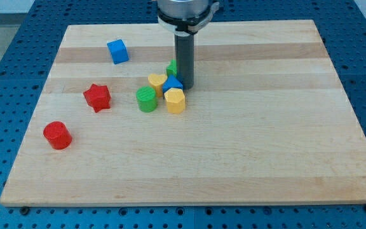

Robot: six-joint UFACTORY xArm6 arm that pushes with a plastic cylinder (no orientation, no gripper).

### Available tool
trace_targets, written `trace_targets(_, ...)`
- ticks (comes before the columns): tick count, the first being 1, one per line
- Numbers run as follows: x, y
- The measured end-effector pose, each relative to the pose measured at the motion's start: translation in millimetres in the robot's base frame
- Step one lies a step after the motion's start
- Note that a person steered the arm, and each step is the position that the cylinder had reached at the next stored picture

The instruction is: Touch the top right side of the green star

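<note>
Matte dark rod, jaws none, my tip [187, 86] just right of half-hidden green star [171, 67]; smooth wooden board [265, 159]

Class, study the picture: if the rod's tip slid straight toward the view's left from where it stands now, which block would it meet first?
Most likely the blue block, which sits right against my tip on its left. The green star lies slightly higher, mostly hidden behind the rod, so depth leaves some doubt. The yellow heart comes after.
</note>
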State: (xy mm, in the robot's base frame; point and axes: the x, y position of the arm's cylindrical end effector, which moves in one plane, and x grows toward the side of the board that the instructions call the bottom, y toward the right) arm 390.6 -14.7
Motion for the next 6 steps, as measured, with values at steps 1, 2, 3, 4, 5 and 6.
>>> trace_targets(1,0,46)
trace_targets(2,9,93)
trace_targets(3,-14,73)
trace_targets(4,-43,27)
trace_targets(5,-103,-34)
trace_targets(6,-150,-98)
